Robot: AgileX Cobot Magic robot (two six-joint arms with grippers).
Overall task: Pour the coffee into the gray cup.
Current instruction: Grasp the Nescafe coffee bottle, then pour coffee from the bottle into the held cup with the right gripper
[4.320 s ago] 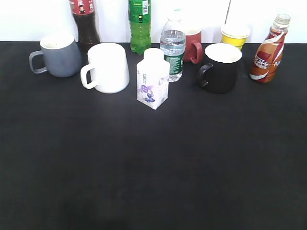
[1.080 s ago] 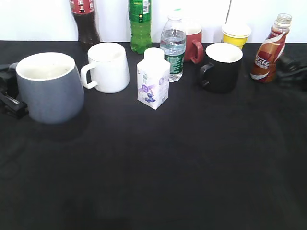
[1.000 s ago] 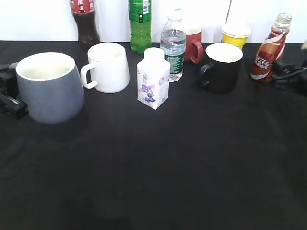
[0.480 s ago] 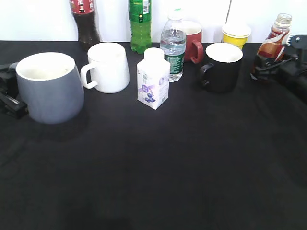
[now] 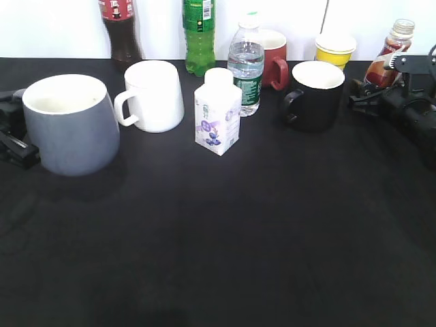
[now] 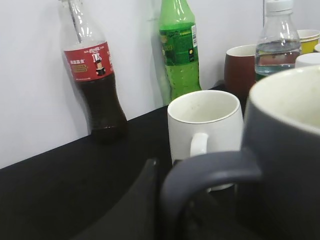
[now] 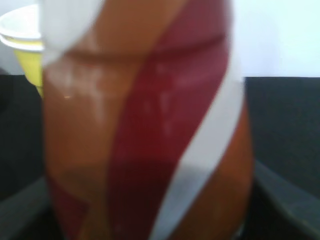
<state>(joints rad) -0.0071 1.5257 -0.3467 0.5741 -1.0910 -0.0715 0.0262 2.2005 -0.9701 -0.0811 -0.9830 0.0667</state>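
The gray cup (image 5: 71, 126) is a blue-gray mug, off-white inside, held up in the air over the left of the black table. My left gripper (image 5: 15, 136) is shut on its loop handle (image 6: 210, 170); one dark finger (image 6: 145, 200) lies against the handle. The coffee (image 5: 390, 58), a curvy bottle with a red-brown-white label, stands at the back right, its lower part hidden behind my right gripper (image 5: 373, 94). In the right wrist view the bottle (image 7: 145, 125) fills the frame, blurred. The grey fingers of my right gripper (image 7: 155, 215) show on both sides of it with small gaps, so it is open around the bottle.
A white mug (image 5: 153, 95), a small carton (image 5: 218, 119), a water bottle (image 5: 245, 68), a black mug (image 5: 315, 95), a red mug (image 5: 276, 61) and a yellow cup (image 5: 334, 49) stand between the arms. A green bottle (image 5: 199, 34) and a cola bottle (image 5: 121, 30) stand against the back wall.
The gray cup came forward from the back left early on and now holds still. My right gripper has moved in from the right edge and now straddles the coffee bottle.
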